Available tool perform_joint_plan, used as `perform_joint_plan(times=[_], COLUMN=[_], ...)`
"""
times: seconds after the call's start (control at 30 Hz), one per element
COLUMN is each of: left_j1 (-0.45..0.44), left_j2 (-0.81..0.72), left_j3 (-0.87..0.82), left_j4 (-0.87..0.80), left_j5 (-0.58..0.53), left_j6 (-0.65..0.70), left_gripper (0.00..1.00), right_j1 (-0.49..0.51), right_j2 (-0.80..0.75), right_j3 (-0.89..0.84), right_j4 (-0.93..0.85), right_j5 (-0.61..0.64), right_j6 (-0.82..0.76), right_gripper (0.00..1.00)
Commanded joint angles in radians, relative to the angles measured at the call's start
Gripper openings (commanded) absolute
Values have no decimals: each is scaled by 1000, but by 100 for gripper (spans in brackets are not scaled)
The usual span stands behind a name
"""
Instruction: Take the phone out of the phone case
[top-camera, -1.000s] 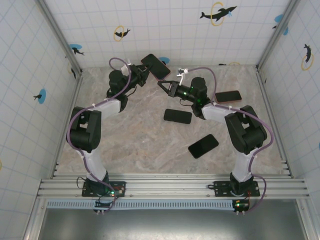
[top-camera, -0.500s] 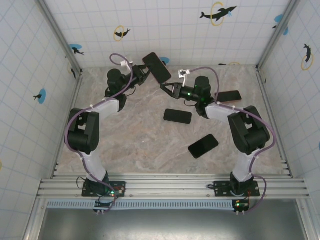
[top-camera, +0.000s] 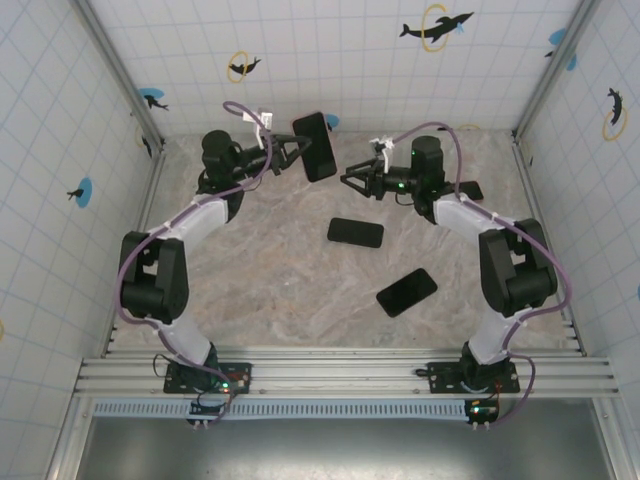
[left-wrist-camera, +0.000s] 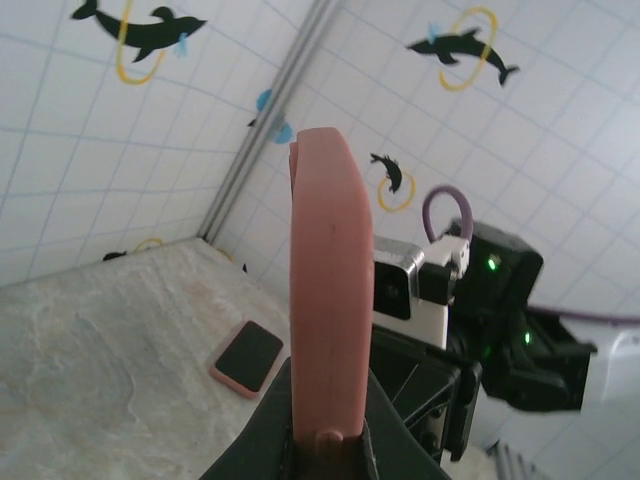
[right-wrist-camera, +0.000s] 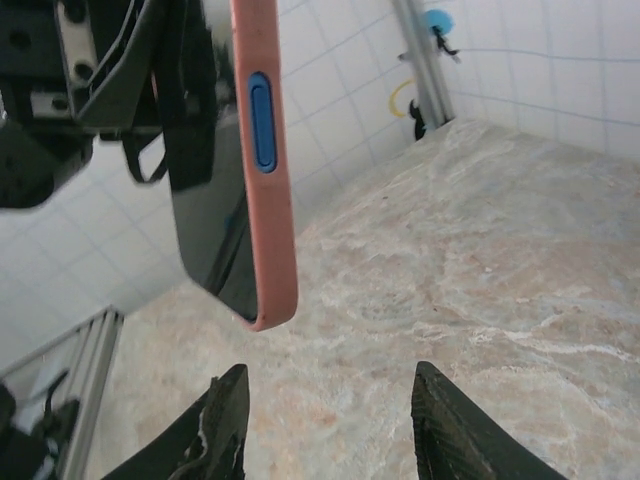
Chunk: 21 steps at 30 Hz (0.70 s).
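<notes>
So that its pink case (right-wrist-camera: 266, 150) faces the spread right gripper (right-wrist-camera: 330, 400), the phone (right-wrist-camera: 215, 200) is pinched by the left gripper (left-wrist-camera: 326, 445).

No legible txt, labels, brands or nos. to read.

The phone case (right-wrist-camera: 275, 230) in the left end effector (left-wrist-camera: 325, 450) was salmon pink with a blue side button (right-wrist-camera: 263, 122), its screen (right-wrist-camera: 215, 200) glossy black. Below it, the table (right-wrist-camera: 480, 260) was marbled beige-grey; the walls (left-wrist-camera: 60, 150) were white-tiled, with black dolphins (left-wrist-camera: 140, 30) in yellow rings.
</notes>
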Motion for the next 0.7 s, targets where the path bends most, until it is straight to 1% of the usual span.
perform_joint_plan(times=[0.0,0.1,0.17,0.3,0.47,0.67], left_j1=[4,3,4,4,5,4], left_j2=[-63,-81,-91,-106,-116,-118], left_j3=[9,20,18,20,18,22], left_j4=[-77,-170,-198,-236,-254,-260], left_j5=[88,118,126,156,179,193], left_j6=[240,332,374,404,408,410], left_gripper=[0,0,0,0,0,0], right_j1=[6,26,44,77,99,106], right_j2=[-30,-12,0,16,39,52], right_j3=[72,140,178,214,248,261], right_j4=[-158,-297,-390,-465,-542,-564], right_j5=[-106,-111,-96,-61,-41,-50], right_j6=[-235,-390,-493,-628,-722,-750], right_gripper=[46,46,46,46,43,39])
